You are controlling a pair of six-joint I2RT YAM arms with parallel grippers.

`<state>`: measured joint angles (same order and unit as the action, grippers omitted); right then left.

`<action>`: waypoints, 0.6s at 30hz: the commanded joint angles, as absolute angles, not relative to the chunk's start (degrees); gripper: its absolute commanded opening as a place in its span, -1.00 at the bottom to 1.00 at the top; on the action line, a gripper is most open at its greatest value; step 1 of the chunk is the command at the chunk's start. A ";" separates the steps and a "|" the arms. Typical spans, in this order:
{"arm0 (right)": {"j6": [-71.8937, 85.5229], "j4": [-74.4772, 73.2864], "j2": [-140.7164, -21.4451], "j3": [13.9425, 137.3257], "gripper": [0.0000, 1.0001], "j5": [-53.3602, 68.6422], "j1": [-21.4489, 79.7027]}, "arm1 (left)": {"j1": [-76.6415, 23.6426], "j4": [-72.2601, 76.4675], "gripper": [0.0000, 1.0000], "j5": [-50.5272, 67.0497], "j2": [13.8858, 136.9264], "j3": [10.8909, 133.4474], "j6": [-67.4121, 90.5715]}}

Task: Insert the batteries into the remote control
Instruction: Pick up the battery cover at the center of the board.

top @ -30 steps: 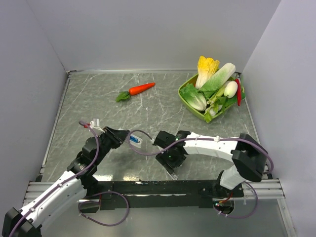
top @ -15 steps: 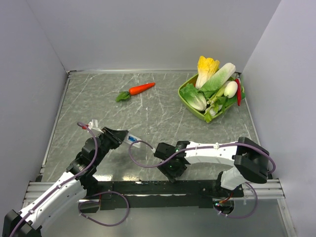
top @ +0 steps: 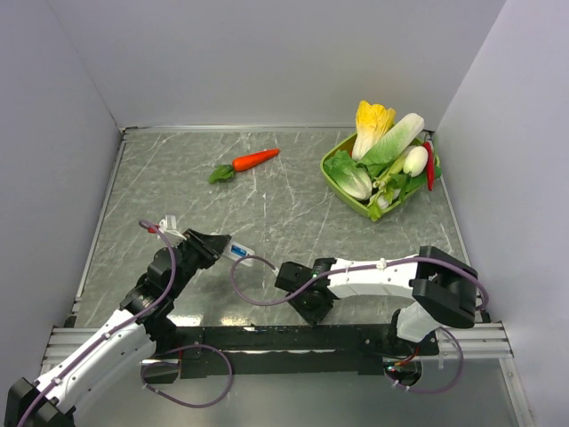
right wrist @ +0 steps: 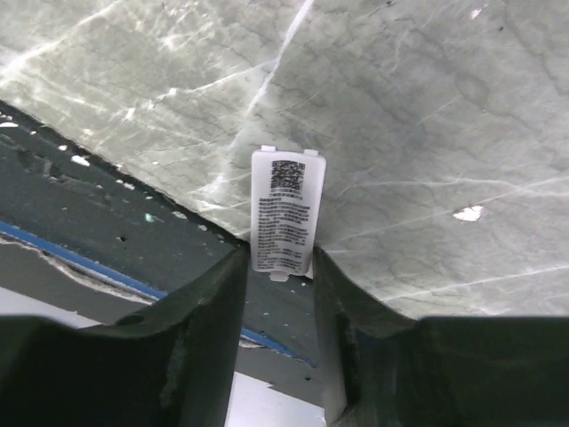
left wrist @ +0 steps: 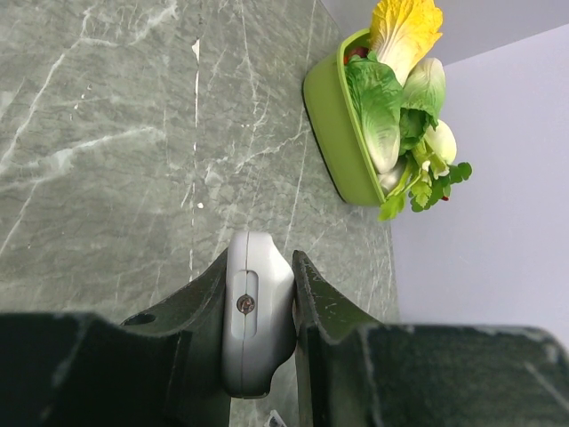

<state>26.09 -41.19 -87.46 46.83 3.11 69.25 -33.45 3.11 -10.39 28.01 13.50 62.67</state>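
Note:
My left gripper [top: 224, 245] is shut on the white-grey remote control [left wrist: 258, 307], held edge-on above the table, also visible in the top view [top: 236, 251]. A small bright-blue patch [top: 241, 254] shows on the remote; I cannot tell whether it is a battery. No loose batteries are in view. My right gripper [top: 312, 307] is low at the table's near edge. In the right wrist view its fingers [right wrist: 276, 267] close on the sides of a white labelled battery cover [right wrist: 284, 209], which lies flat and overhangs the edge.
An orange carrot [top: 254, 160] lies at the back middle. A green bowl [top: 331, 181] of vegetables stands at the back right and also shows in the left wrist view [left wrist: 329, 124]. The dark frame rail [top: 267, 339] runs below the table's near edge. Purple cables loop near both arms.
My right gripper has moved toward the table's near edge and a little left. The left gripper shifted slightly with the remote, then stayed still.

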 commanded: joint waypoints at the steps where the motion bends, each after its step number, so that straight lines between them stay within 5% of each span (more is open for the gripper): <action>1: 27.95 -40.69 -88.77 46.41 -0.27 0.44 70.40 | -33.22 5.18 -0.98 -10.37 28.04 14.41 63.54; 9: 21.99 -45.34 -84.30 50.97 -0.70 -1.49 70.40 | -33.05 11.06 -0.98 -7.21 28.21 11.43 64.34; 18: 10.30 -56.76 -79.81 67.04 -0.83 1.30 69.26 | -33.05 25.21 -0.98 -1.41 30.49 6.33 67.32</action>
<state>17.45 -50.26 -84.68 58.98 -0.01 69.95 -33.34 14.02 -4.93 29.41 7.31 64.90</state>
